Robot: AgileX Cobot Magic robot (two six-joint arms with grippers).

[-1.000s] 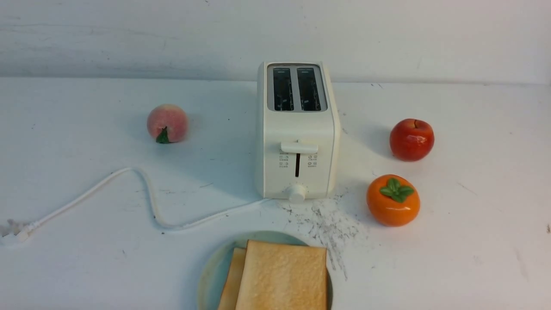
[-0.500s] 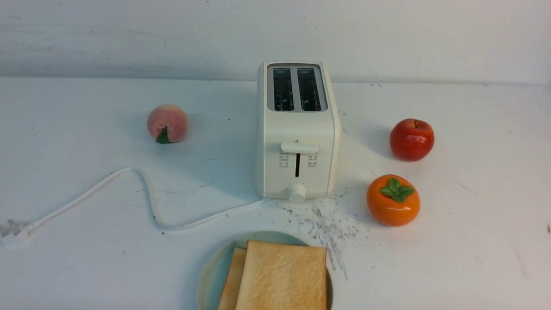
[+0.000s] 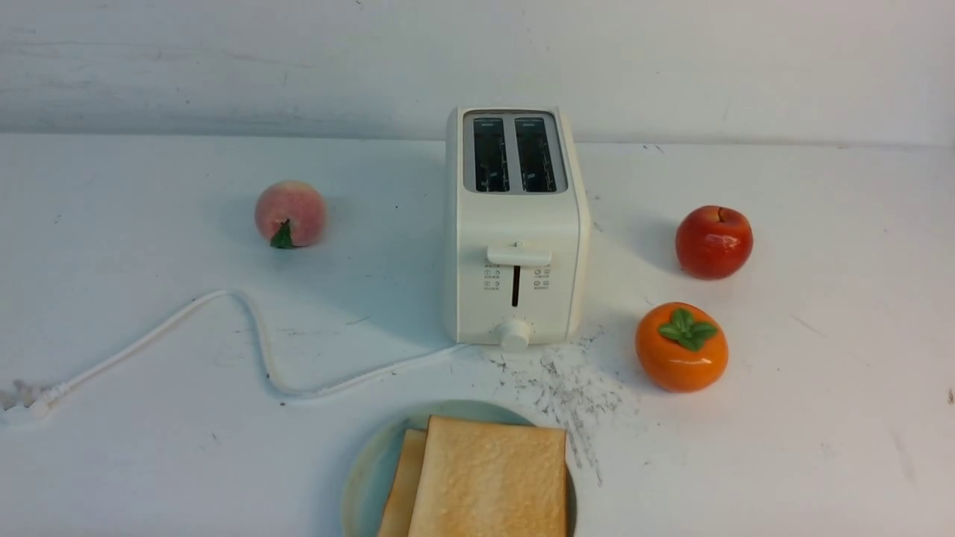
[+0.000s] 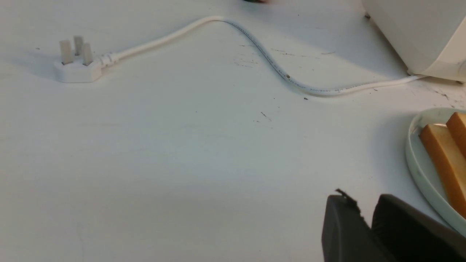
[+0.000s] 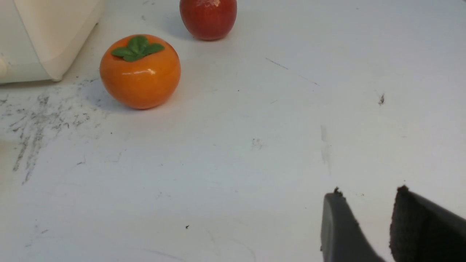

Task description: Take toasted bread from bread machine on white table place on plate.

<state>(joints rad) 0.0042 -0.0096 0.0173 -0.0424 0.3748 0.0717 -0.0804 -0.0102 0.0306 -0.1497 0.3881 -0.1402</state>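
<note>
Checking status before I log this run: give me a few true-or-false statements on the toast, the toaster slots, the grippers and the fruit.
1. Both slices of toasted bread lie on the plate. True.
2. A slice sticks up from the bread machine. False: both slots look empty.
3. The left gripper holds a slice. False: nothing is between its fingers, and it sits beside the plate.
4. The right gripper is over bare white table, holding nothing. True.
5. The persimmon is on the toaster's left. False: it is on the right, near the apple.
</note>
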